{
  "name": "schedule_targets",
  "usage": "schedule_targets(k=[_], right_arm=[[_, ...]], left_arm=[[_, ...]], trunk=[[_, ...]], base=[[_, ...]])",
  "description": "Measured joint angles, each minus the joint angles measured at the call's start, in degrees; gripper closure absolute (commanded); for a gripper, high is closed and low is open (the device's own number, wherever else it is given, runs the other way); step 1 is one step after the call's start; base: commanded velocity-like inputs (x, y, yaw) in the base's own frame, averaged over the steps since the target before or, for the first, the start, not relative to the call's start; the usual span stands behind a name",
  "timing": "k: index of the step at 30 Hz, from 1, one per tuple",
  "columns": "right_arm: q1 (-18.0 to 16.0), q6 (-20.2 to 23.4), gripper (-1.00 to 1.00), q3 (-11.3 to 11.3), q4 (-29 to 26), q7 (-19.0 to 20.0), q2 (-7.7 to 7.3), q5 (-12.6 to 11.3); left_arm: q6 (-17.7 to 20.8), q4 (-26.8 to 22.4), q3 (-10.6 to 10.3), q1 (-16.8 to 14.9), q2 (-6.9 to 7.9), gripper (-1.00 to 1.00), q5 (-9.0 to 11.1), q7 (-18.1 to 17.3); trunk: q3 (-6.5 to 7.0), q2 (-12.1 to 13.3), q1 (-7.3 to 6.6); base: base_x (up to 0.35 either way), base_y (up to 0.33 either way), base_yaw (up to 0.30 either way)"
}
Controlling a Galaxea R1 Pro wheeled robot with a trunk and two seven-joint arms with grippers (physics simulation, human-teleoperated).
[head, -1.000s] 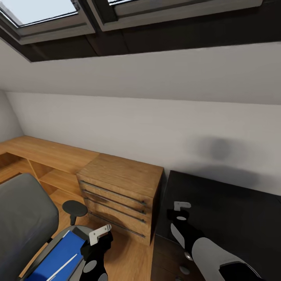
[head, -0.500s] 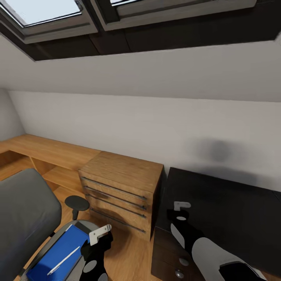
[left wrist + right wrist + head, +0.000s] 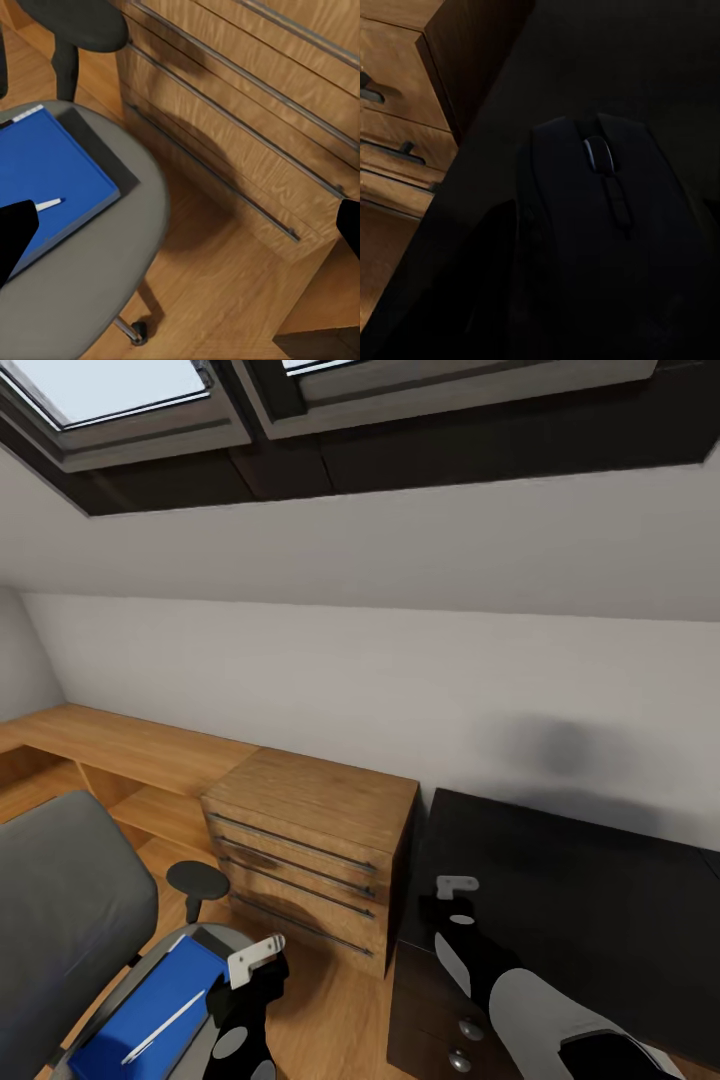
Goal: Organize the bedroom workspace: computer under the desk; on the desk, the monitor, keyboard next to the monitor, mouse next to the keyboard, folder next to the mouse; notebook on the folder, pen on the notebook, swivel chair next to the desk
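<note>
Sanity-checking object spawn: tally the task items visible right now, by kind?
Flat bright-blue folder on the chair seat: 1
Thin white pen on the folder: 1
Dark rounded mouse: 1
Grey swivel chair: 1
Black desk: 1
Total: 5

The folder (image 3: 140, 1010) is bright blue, crossed by a thin white pen (image 3: 165, 1027); beneath the folder, the swivel chair (image 3: 60, 920) is grey with a black armrest; beside the chair, the chest (image 3: 310, 840) is honey-brown wood grain with dark bar handles; the desk (image 3: 580, 900) is black; the mouse (image 3: 600, 247) is near-black.
</note>
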Motion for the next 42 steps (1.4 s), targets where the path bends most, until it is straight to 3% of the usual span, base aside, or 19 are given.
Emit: schedule_targets(k=[7,15,25,42], right_arm=[[0.0,0.0,1.0,-0.1,0.0,1.5,-0.06,0.0],[0.0,0.0,1.0,-0.1,0.0,2.1,-0.15,0.0],[0.0,0.0,1.0,-0.1,0.0,5.5,-0.27,0.1],[0.0,0.0,1.0,-0.2,0.0,5.7,-0.27,0.1]], left_arm=[[-4.6,0.1,0.0,0.0,0.03,-1.0,-0.1,-0.3],[-5.1,0.1,0.0,0.0,0.03,-1.0,-0.1,-0.3],[-5.2,0.1,0.0,0.0,0.03,-1.0,-0.1,-0.3],[-5.4,0.2,-0.1,0.0,0.03,-1.0,-0.2,-0.2]], trunk=[[0.0,0.0,0.0],[0.0,0.0,0.0],[0.0,0.0,0.0],[-0.36,-0.8,0.43]], base=[[0.0,0.0,0.0],[0.0,0.0,0.0],[0.0,0.0,0.0],[0.0,0.0,0.0]])
